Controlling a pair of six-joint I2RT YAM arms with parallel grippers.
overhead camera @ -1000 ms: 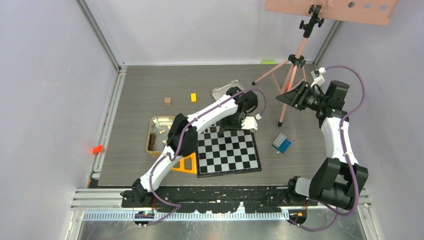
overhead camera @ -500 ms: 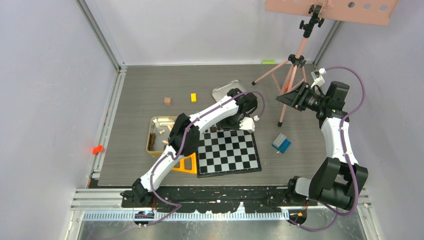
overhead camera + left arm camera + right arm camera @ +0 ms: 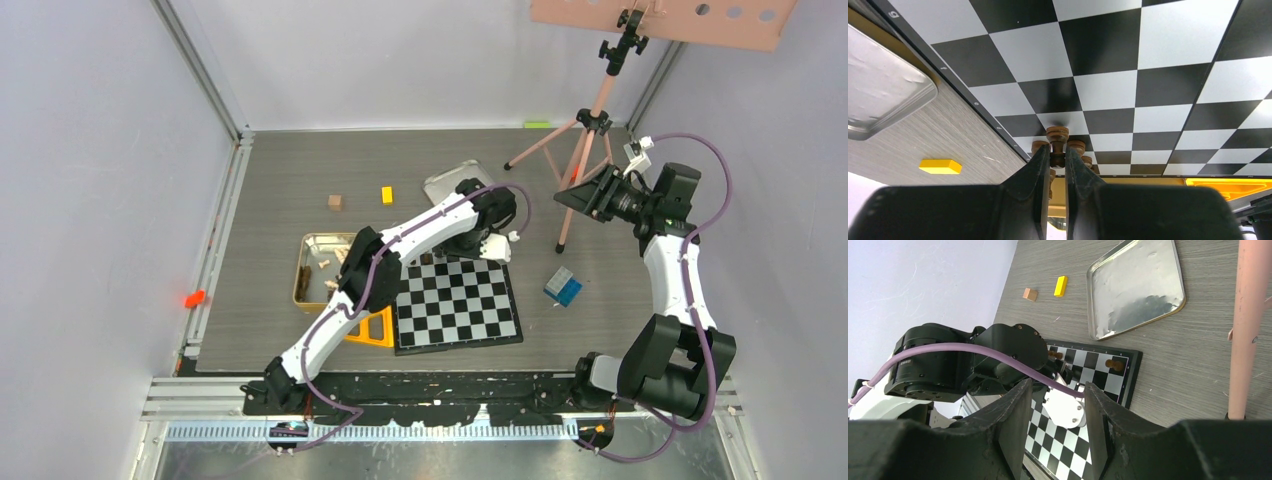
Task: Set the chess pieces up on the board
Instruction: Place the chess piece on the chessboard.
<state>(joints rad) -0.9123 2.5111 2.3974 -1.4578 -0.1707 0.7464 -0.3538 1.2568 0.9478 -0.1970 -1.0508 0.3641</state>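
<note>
Pinching a dark chess piece [image 3: 1057, 135], the left claw [image 3: 1057, 154] should set it straight on one square of the board [image 3: 1158, 85], then let go slowly. The right claw [image 3: 1054, 407] is spread, empty.

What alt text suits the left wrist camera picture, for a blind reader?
The left end effector pinches a dark brown chess piece at the edge of the board, beside other dark pieces. A silver tray and yellow block lie nearby.

Bright even overhead light, faint soft shadows, dull glare on silver lid [image 3: 443, 183], board [image 3: 1158, 90] glossy, mirroring.
</note>
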